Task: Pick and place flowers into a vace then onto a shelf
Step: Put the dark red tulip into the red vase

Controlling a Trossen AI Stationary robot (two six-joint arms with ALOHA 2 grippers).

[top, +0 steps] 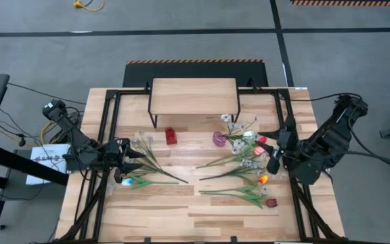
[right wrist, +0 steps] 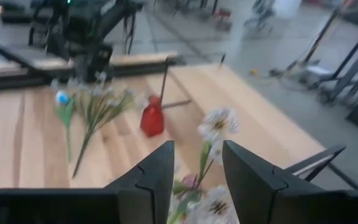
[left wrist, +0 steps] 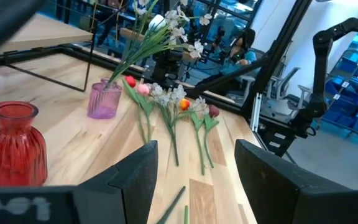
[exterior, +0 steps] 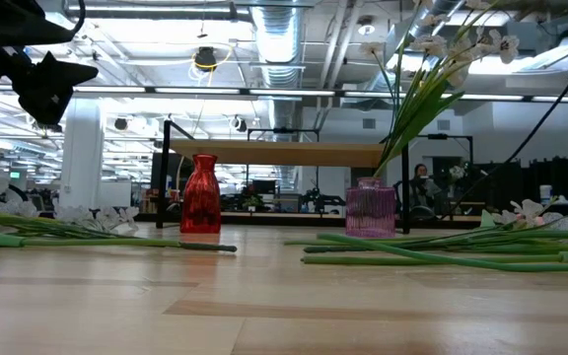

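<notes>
A pink glass vase (top: 219, 139) (exterior: 371, 212) stands on the table in front of the shelf (top: 195, 95) and holds a spray of white blossoms (exterior: 432, 69) that leans toward the right. A red vase (top: 170, 135) (left wrist: 14, 146) stands beside it. Tulips and sprays (top: 249, 179) lie flat on the right half of the table, and another bunch (top: 144, 166) lies on the left. My right gripper (right wrist: 197, 177) (top: 263, 146) is beside the pink vase, its fingers closed on a white blossom stem (right wrist: 207, 158). My left gripper (left wrist: 197, 180) (top: 128, 161) is open, held over the left bunch.
The shelf stands on thin dark legs (exterior: 169, 177) at the table's far edge. A black frame (top: 107, 135) runs along the left and right sides of the table. Bare wood (top: 181, 217) lies along the near edge. A person (left wrist: 244, 46) sits in the room beyond.
</notes>
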